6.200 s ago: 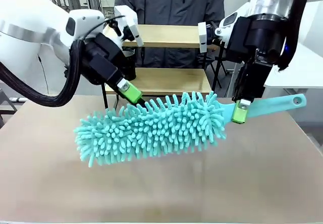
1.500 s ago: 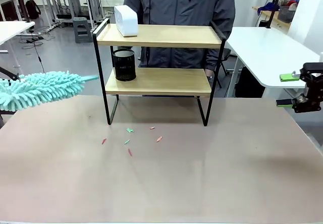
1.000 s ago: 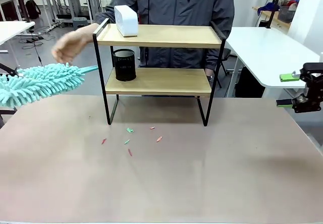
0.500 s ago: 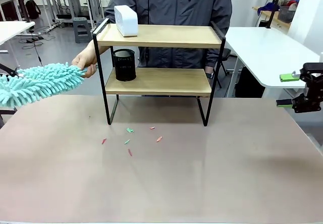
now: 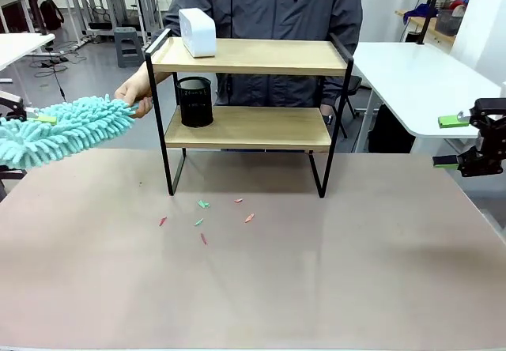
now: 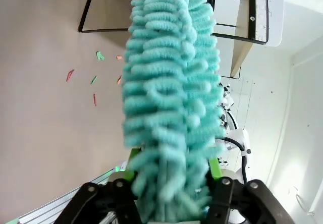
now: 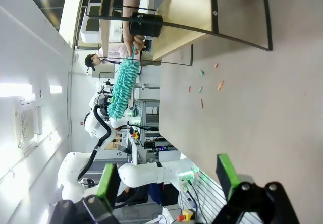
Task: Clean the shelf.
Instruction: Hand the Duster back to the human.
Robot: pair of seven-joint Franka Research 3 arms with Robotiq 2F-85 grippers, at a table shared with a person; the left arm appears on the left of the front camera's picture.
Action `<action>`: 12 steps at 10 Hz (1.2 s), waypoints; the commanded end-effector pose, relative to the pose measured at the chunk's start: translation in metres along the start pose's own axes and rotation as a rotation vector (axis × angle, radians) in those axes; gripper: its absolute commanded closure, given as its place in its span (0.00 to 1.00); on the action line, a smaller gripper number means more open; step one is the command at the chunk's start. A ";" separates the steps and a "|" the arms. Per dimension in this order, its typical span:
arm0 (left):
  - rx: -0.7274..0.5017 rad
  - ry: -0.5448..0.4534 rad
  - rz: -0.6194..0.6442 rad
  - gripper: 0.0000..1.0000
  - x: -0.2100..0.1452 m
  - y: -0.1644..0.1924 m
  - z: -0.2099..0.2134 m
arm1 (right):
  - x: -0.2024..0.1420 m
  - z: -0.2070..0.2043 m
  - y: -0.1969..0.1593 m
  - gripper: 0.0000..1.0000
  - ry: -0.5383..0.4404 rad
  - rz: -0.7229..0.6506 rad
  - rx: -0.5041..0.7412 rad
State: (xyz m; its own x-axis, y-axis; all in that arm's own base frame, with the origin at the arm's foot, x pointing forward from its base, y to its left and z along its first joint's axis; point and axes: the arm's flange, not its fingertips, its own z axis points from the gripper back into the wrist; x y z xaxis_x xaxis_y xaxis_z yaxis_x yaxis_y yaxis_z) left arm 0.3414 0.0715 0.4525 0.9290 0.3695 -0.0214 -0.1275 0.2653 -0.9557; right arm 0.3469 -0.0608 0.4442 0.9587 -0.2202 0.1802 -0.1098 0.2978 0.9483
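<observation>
**Duster handed across at the table's left edge**

The left gripper (image 6: pixel 171 171) is clamped on the fluffy end of the teal duster (image 5: pixel 63 130). A person's hand (image 5: pixel 133 96) grips the duster's handle end beside the shelf (image 5: pixel 249 126), which stands at the far middle of the table (image 5: pixel 316 272). The right gripper (image 5: pixel 457 140) hangs wide apart and empty at the right edge. Paper scraps (image 5: pixel 202 220) lie before the shelf.
</observation>
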 end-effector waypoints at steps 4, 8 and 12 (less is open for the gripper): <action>-0.174 0.130 -0.109 0.00 0.018 0.042 -0.032 | 0.000 0.003 0.002 0.00 0.014 -0.004 -0.007; -0.266 0.238 -0.132 0.00 0.014 0.048 -0.123 | 0.000 0.003 0.002 0.00 0.014 -0.004 -0.007; -0.237 0.216 -0.134 0.00 0.006 0.049 -0.090 | 0.000 0.003 0.002 0.00 0.014 -0.004 -0.007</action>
State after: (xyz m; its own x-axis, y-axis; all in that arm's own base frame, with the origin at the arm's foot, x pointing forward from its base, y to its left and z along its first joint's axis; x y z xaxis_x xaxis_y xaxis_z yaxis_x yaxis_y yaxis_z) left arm 0.3783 0.0063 0.3738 0.9859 0.1495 0.0751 0.0641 0.0775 -0.9949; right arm 0.3470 -0.0610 0.4444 0.9586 -0.2204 0.1805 -0.1100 0.2979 0.9482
